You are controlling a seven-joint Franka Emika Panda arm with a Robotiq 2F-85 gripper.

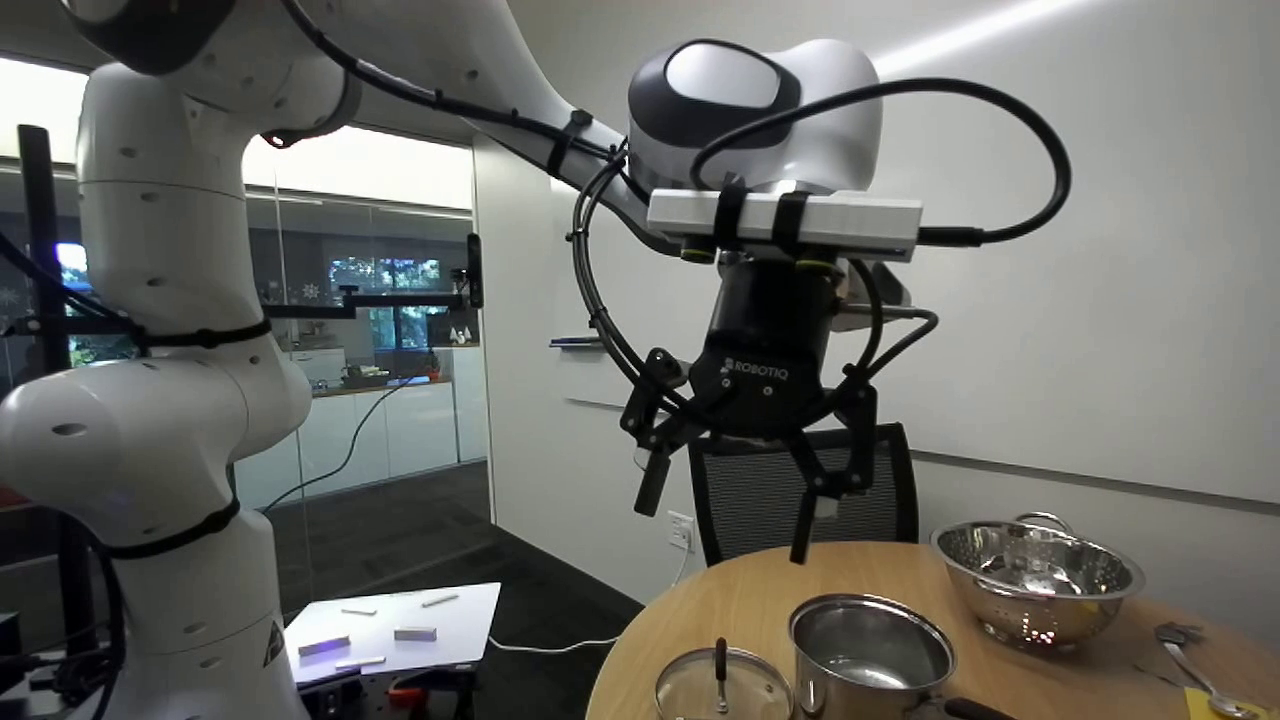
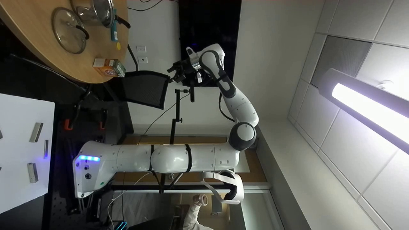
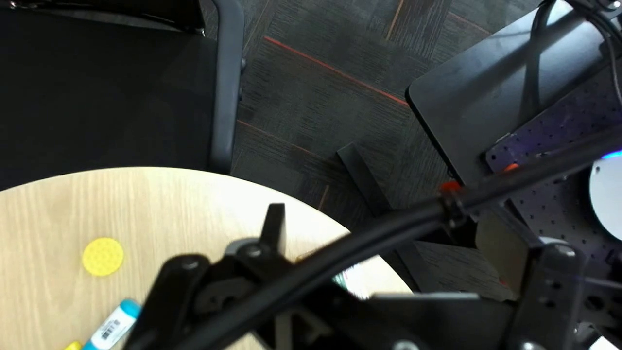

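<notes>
The white arm [image 2: 201, 158] stood straight up, bent over at its top, and then reached out sideways and down. At its end the black gripper [image 1: 722, 535] hung high above the table [image 1: 700, 620]. It pointed down and leaned a little to one side. The jaws were spread wide, with their two tips well apart.

The orange and green box [image 2: 109, 67] sat on the table, well below the jaws and near the table's edge. In the wrist view, a yellow disc [image 3: 103, 256] and a blue tube [image 3: 111, 325] lay lower than the jaws too, off to one side, with the tube near the disc.

Farther from the jaws, and also below them, were a shiny pot [image 1: 870, 650] and a glass lid [image 2: 67, 35] just beside it. Both showed in both exterior views. Beyond the pot stood a shiny bowl [image 1: 1040, 590] with little holes. In an exterior view, a black chair [image 1: 745, 500] showed behind the jaws.
</notes>
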